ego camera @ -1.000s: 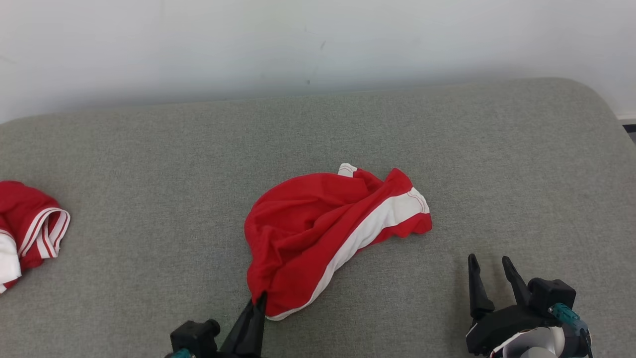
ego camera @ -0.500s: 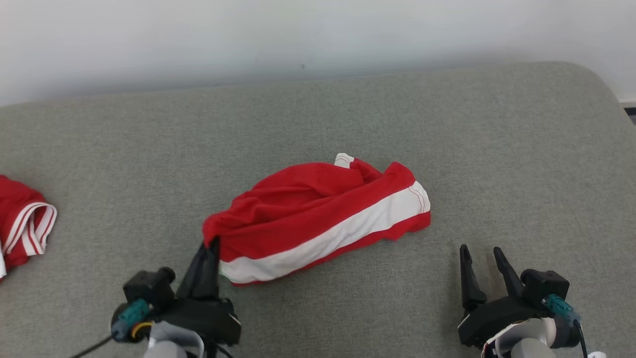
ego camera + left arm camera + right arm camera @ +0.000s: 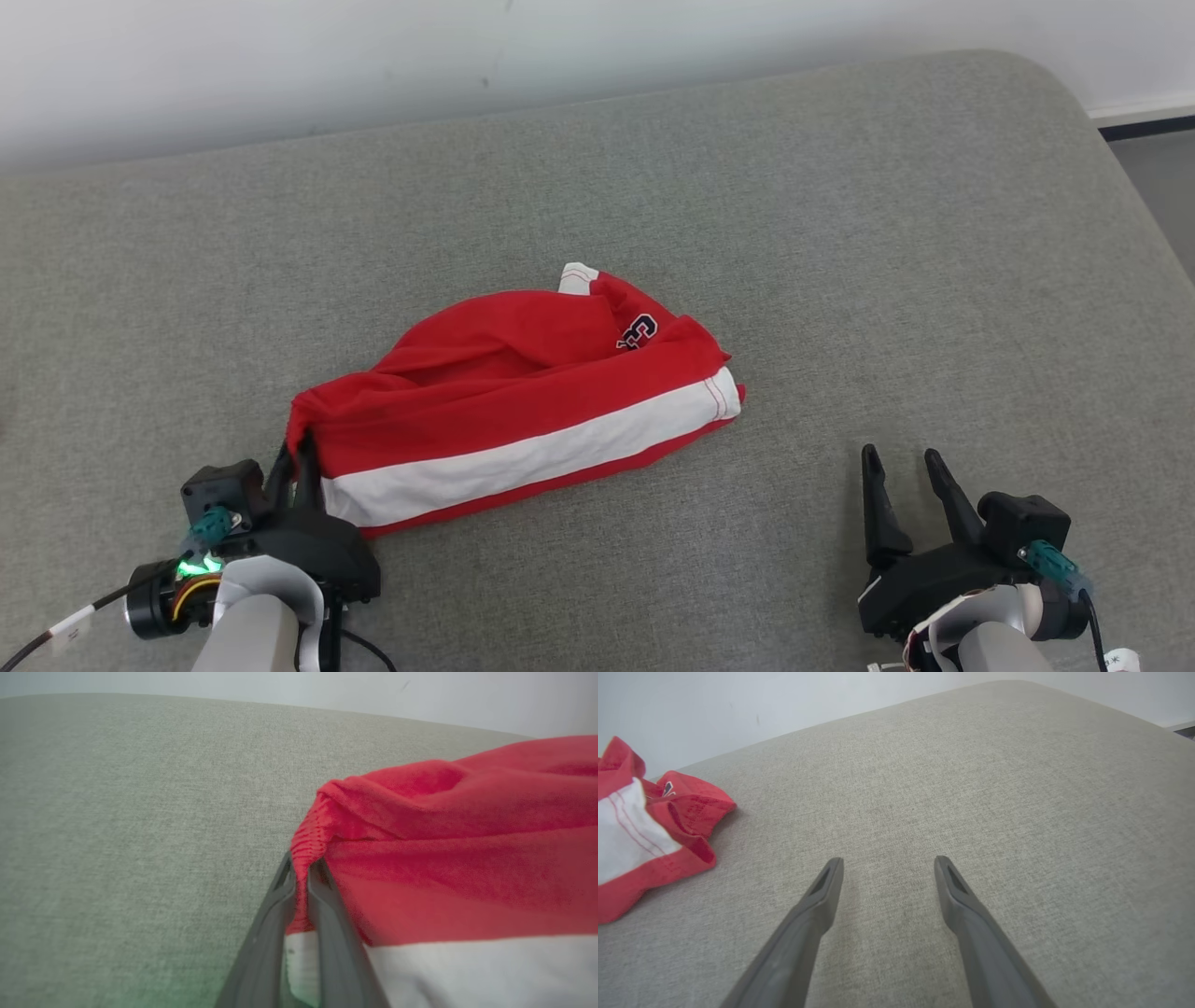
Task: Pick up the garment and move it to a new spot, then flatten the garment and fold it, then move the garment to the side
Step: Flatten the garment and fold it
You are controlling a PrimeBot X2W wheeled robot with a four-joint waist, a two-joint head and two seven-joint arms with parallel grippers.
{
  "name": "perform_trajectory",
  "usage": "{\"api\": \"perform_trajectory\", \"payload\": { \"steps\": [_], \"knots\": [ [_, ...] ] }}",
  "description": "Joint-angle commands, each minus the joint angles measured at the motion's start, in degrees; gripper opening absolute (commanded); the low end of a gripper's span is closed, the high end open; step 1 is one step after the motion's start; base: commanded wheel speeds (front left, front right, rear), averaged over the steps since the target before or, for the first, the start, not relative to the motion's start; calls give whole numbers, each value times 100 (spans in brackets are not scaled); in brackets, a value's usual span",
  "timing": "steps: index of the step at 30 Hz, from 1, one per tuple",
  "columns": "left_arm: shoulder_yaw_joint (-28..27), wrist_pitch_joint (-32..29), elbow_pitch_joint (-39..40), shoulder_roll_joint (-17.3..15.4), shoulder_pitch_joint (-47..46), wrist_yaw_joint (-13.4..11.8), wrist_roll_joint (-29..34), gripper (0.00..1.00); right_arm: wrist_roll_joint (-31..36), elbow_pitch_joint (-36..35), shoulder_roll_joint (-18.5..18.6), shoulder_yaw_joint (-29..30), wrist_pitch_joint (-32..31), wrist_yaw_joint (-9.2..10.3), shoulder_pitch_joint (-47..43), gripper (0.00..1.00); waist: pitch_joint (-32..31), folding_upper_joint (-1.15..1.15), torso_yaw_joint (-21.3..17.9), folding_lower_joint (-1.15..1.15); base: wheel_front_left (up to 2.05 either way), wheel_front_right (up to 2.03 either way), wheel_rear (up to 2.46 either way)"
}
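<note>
1. The left gripper (image 3: 297,455) has its jaws pinched together on the left end of the garment (image 3: 523,411). The right gripper (image 3: 901,455) holds nothing, jaws spread apart.
2. Count: one garment in view, red with a white band; two grippers.
3. The garment lies crumpled mid-surface, stretching rightward from the left jaws. Its far end is near the right gripper but apart from it.
4. The surface is a grey woven cushion (image 3: 840,233), with a pale wall (image 3: 280,56) behind it.

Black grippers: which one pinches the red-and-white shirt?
The left black gripper: its jaws are shut on a corner of the red-and-white cloth garment. The right gripper is open and empty.
</note>
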State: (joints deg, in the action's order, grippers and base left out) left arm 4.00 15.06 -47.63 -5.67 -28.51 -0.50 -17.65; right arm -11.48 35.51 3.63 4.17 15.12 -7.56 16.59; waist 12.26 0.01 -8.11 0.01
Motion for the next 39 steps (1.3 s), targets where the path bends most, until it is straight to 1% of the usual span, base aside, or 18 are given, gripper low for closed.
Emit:
{"api": "perform_trajectory", "payload": {
  "steps": [1, 2, 3, 7, 9, 18, 20, 24, 27, 33, 39],
  "knots": [
    [-50, 18, -23, -13, -43, -72, 24, 39, -22, -34, -21, 17, 3, 13, -6, 100, -6, -1, -37, -1, 0, 0, 0],
    [-78, 18, -18, 11, -7, -136, 55, 91, -21, -31, -23, 30, 3, 13, -25, 100, -28, -1, -32, -1, 0, 0, 0],
    [-93, 18, -4, 27, 48, -185, 93, 100, -20, -29, -26, 45, 3, 13, -39, 100, -51, -1, -22, -1, 0, 0, 0],
    [-259, 19, 230, 77, 302, -363, 164, 100, -34, -64, -45, 72, 3, 13, -71, 100, -159, -1, 61, -1, 0, 0, 0],
    [-361, 18, 446, 108, 451, -402, 179, 100, -52, -108, -50, 52, 3, 13, -91, 100, -219, -1, 119, -1, 0, 0, 0],
    [-719, 19, 1555, 197, 1373, -370, 506, 100, 61, -538, -70, -50, 3, 13, -236, 100, -531, -1, 338, -1, 0, 0, 0],
    [-736, 19, 1661, 203, 1480, -366, 558, 100, 82, -607, -72, -68, 3, 13, -275, 100, -564, -1, 351, -1, 0, 0, 0],
    [-758, 19, 1992, 230, 1849, -209, 692, 100, 105, -779, -74, -174, 3, 13, -411, 100, -722, -1, 408, -1, 0, 0, 0],
    [-738, 19, 2037, 248, 2035, -58, 739, 100, 85, -810, -75, -257, 3, 13, -488, 100, -809, -1, 443, -1, 0, 0, 0],
    [-722, 18, 2279, 271, 2353, 34, 850, 100, 53, -852, -76, -468, 3, 13, -671, 100, -1021, -1, 442, -1, 0, 0, 0],
    [-579, 19, 2588, 277, 2773, 99, 1056, 100, 153, -959, -76, -661, 3, 13, -868, 100, -1152, -1, 440, -1, 0, 0, 0]
  ]
}}
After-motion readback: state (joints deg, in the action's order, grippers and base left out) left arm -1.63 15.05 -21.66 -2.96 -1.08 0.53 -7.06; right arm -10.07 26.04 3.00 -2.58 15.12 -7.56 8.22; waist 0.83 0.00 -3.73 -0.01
